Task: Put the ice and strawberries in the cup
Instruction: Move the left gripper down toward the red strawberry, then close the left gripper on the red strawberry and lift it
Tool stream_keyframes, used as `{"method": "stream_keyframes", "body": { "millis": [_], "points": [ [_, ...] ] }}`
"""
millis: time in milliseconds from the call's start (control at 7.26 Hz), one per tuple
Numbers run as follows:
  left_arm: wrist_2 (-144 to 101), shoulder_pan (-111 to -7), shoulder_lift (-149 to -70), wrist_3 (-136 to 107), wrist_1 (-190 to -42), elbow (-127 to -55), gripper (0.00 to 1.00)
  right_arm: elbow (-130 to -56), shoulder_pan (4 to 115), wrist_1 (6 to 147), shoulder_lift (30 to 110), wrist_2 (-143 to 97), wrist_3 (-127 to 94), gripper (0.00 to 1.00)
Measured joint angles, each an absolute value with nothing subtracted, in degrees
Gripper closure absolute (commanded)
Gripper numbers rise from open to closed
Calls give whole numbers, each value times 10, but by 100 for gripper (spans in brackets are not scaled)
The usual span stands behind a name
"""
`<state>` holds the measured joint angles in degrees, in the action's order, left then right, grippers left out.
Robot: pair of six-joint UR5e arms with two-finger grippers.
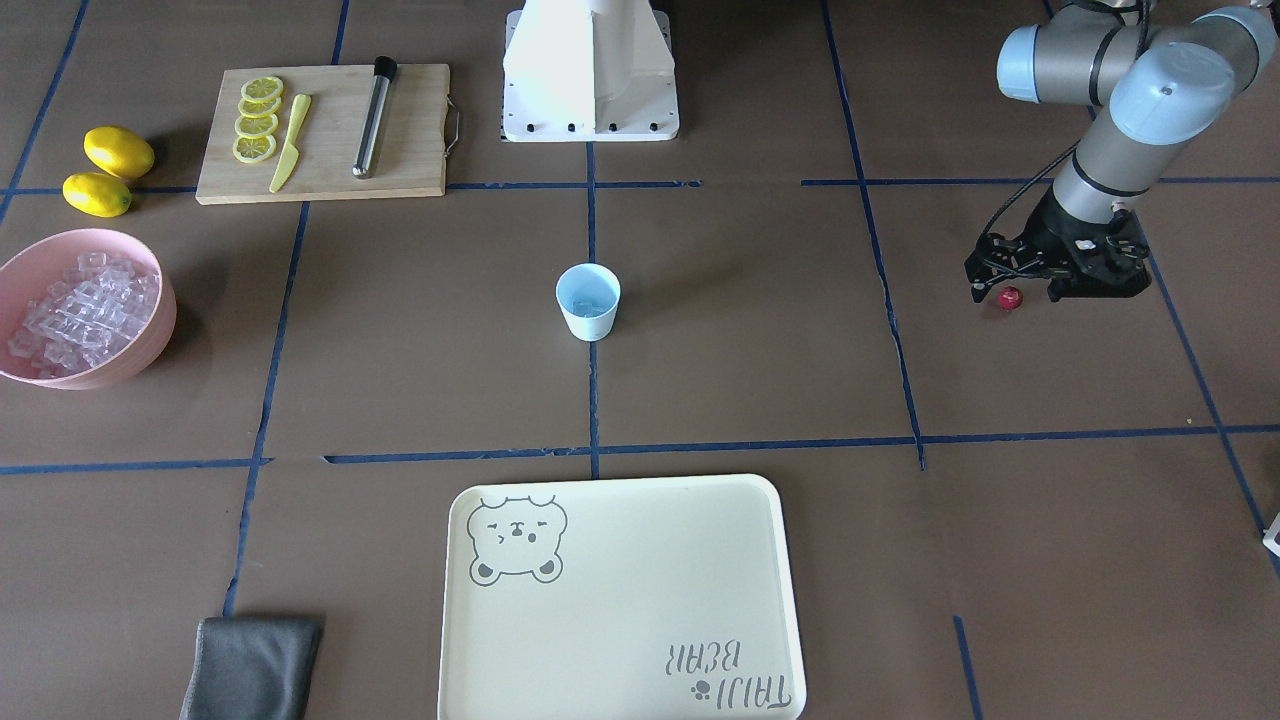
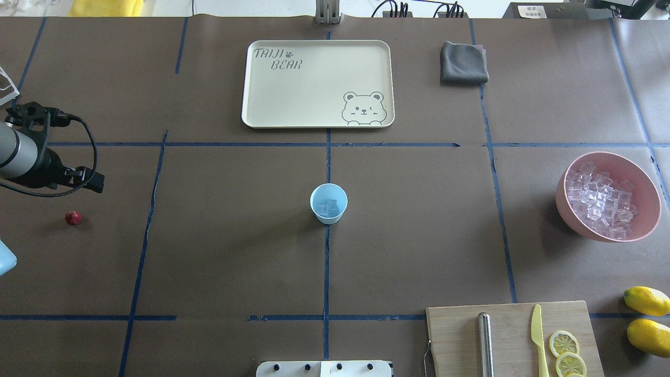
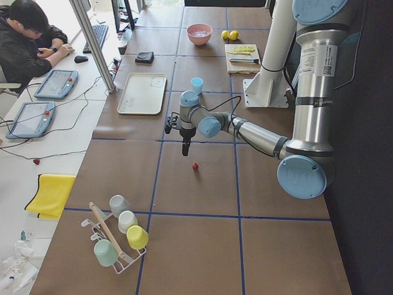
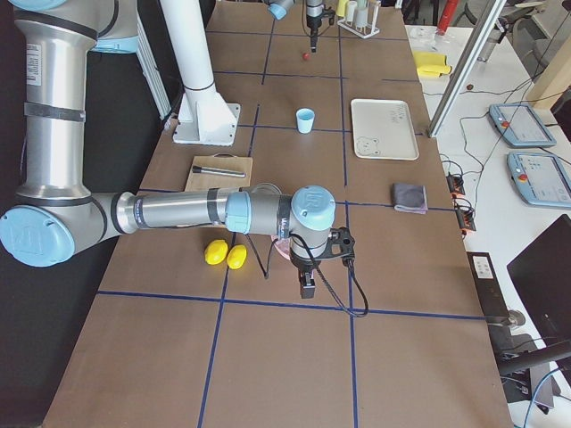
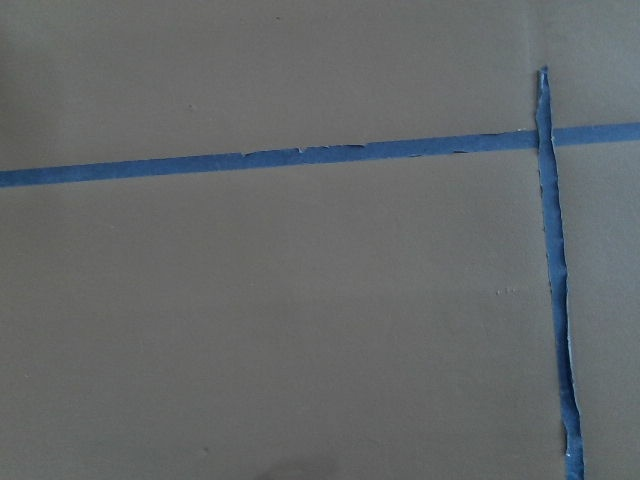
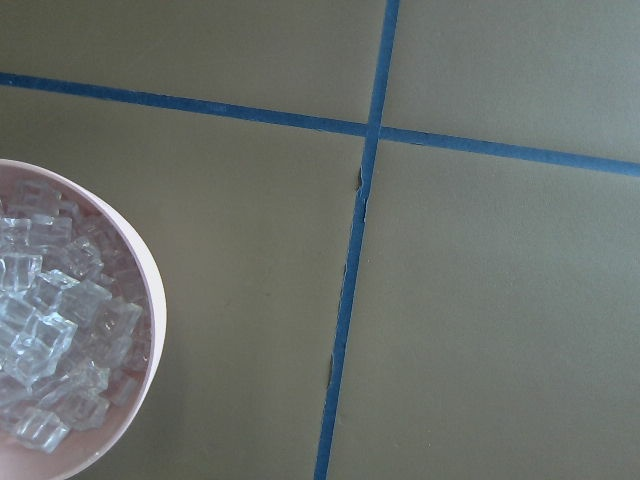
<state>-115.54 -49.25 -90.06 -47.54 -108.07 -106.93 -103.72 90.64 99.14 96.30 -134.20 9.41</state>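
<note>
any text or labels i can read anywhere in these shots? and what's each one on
"TAIJI BEAR": printed on the cream tray, next to a small paw print. It shows upside down in the front-facing view.
White label on the near arm's upright segment in the left side view: print too small to read.
White sign past the table's far edge in the overhead view: too blurred to read.
No other text is legible.

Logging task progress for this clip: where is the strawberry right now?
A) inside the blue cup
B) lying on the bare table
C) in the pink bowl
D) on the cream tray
B: the strawberry lies on the brown table, well apart from the cup.
</note>
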Motion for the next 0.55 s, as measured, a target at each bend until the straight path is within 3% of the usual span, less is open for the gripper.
{"method": "stream_keyframes", "body": {
  "millis": [551],
  "points": [
    [-1139,-474,-860,-478,-1235,-988,0,-1037,907,991,963,-1342,94,0]
  ]
}}
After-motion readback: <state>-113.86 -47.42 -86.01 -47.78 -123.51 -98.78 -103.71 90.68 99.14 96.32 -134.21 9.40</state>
